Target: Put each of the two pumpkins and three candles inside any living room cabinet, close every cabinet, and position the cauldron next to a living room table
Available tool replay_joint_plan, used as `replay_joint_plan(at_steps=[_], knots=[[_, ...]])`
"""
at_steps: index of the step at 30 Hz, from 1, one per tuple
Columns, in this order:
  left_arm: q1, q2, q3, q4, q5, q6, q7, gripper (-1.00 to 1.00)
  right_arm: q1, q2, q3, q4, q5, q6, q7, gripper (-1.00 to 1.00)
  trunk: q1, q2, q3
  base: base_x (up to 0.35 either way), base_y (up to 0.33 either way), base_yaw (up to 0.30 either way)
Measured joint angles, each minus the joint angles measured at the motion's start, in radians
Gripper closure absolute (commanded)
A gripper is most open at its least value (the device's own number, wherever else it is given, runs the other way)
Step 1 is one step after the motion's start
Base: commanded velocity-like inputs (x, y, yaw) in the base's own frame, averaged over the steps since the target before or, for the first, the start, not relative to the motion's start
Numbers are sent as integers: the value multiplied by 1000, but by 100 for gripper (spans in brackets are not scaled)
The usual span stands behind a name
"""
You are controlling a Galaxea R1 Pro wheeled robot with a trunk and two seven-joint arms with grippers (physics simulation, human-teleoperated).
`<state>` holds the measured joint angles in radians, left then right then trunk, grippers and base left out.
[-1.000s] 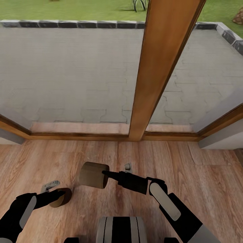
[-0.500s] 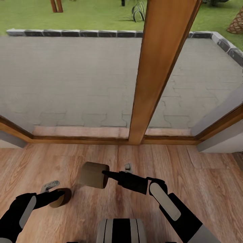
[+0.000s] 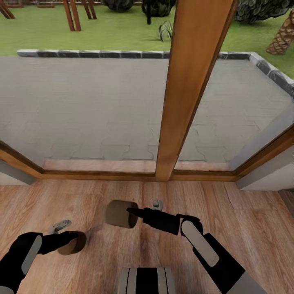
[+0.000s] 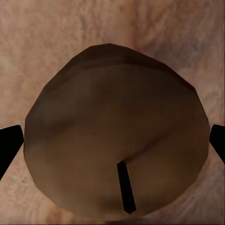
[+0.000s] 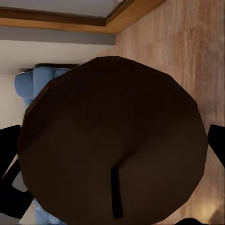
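So both arms are loaded right now. The left pincer (image 3: 73, 241) is closed on a candle (image 3: 72, 243), and the right pincer (image 3: 131, 212) is clamped on a second candle (image 3: 121, 213), held end-on out in front of it. In each wrist view the wick end sits snug between the black fingers.

Compared with a second ago, the view has tipped up: more lawn and patio shows past the window post (image 3: 192, 81). The right candle also looks turned a bit.

No cabinet near either pincer yet, so my guess is it's mid-carry.
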<state>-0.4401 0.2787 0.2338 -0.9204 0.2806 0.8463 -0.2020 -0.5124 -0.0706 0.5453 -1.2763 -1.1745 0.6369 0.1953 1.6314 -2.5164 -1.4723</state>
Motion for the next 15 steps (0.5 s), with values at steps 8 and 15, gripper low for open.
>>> replay_joint_plan(at_steps=[8,15], knots=[[0,2,1,-28,4,55,-3,100,0,0,-1,2,-3,8,-24,100,-4,2,31,-186,0,0],[0,2,1,-48,3,87,-3,100,0,-2,-3,2,-2,1,-17,100,-7,3,58,-16,0,0]])
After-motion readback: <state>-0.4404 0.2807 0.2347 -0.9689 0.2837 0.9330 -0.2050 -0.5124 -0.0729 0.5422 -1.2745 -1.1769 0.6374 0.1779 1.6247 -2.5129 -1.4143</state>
